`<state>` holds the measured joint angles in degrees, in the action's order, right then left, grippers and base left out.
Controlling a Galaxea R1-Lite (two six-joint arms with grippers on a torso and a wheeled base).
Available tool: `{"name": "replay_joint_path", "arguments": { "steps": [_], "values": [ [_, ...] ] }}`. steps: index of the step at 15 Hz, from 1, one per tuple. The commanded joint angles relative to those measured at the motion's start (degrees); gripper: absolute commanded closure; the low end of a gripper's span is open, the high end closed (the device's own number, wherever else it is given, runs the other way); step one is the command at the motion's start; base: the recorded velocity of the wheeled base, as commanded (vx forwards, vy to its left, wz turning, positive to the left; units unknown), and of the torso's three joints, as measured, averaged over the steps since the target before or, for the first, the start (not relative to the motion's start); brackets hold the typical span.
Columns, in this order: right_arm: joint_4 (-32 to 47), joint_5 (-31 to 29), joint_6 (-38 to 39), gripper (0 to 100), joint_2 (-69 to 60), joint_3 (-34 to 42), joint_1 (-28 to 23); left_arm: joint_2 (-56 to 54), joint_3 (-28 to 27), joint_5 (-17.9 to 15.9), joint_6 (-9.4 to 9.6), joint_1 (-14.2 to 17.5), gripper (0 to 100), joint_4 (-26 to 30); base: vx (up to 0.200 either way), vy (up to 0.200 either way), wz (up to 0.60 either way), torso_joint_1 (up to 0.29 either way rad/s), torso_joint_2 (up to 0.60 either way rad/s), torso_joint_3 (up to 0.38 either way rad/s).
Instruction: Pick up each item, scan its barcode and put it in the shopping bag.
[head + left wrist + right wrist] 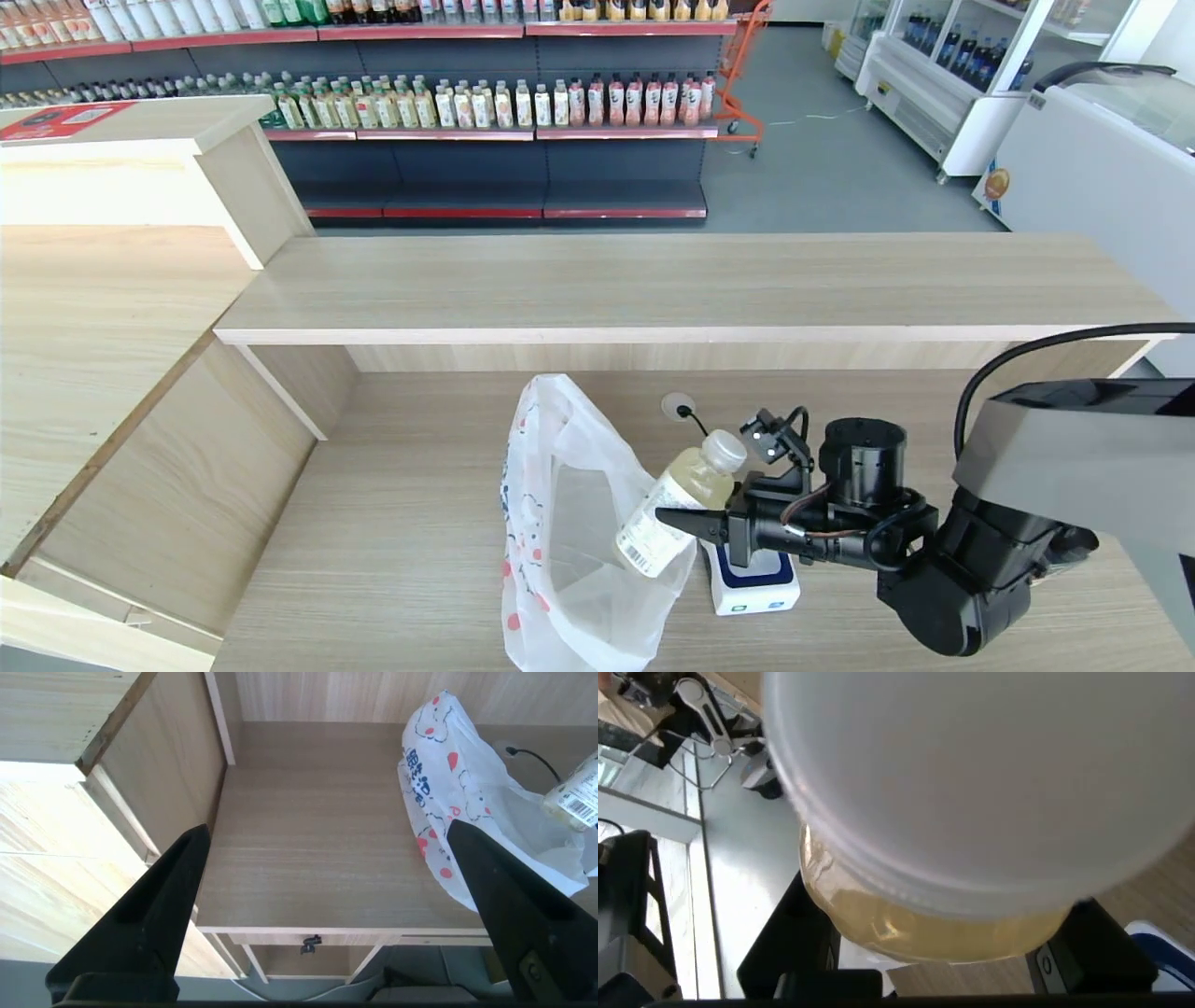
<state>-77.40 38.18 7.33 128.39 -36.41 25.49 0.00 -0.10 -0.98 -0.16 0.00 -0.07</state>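
Note:
A bottle (pixel 677 499) of pale yellow drink with a white cap is held tilted in my right gripper (pixel 695 511), its barcoded base pointing down into the mouth of the shopping bag (pixel 569 532). The gripper is shut on the bottle's body. The white plastic shopping bag, printed with red and blue marks, stands open on the lower counter. In the right wrist view the bottle's white cap (pixel 971 775) and yellow liquid sit between the black fingers (pixel 799 943). My left gripper (pixel 327 905) hangs open above the counter's left side, with the bag (pixel 458 793) and the bottle's label (pixel 579 793) off to one side.
A white and blue barcode scanner (pixel 754 579) sits on the counter right of the bag, under my right arm. A cable port (pixel 679 407) lies behind it. A raised wooden ledge (pixel 691 280) runs along the back, and a side panel (pixel 177 485) closes the left.

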Motion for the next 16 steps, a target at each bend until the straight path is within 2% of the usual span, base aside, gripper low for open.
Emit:
{"name": "replay_joint_path", "arguments": {
  "steps": [1, 3, 7, 10, 16],
  "values": [
    [1.72, -3.64, -0.03, 100, 4.5, -5.6, 3.25, 0.0, 0.01, 0.01, -0.02, 0.0, 0, -0.01, 0.0, 0.0, 0.0, 0.0, 0.0, 0.0],
    [5.06, -7.77, -1.09, 100, 7.05, -11.22, 5.8, 0.0, 0.01, 0.01, -0.02, 0.0, 0, -0.01, 0.0, 0.0, 0.0, 0.0, 0.0, 0.0],
    [11.04, -14.36, -11.55, 100, 10.65, -17.82, 8.87, 0.0, 0.01, 0.01, -0.02, 0.0, 0, -0.01, 0.0, 0.0, 0.0, 0.0, 0.0, 0.0],
    [11.04, -14.8, -20.25, 100, 13.02, -18.08, 10.11, 0.0, 0.01, 0.01, -0.02, 0.0, 0, -0.01, 0.0, 0.0, 0.0, 0.0, 0.0, 0.0],
    [10.43, -14.8, -23.5, 100, 15.31, -20.54, 11.42, 0.0, 0.01, 0.01, -0.02, 0.0, 0, -0.01, 0.0, 0.0, 0.0, 0.0, 0.0, 0.0]
  ]
}}
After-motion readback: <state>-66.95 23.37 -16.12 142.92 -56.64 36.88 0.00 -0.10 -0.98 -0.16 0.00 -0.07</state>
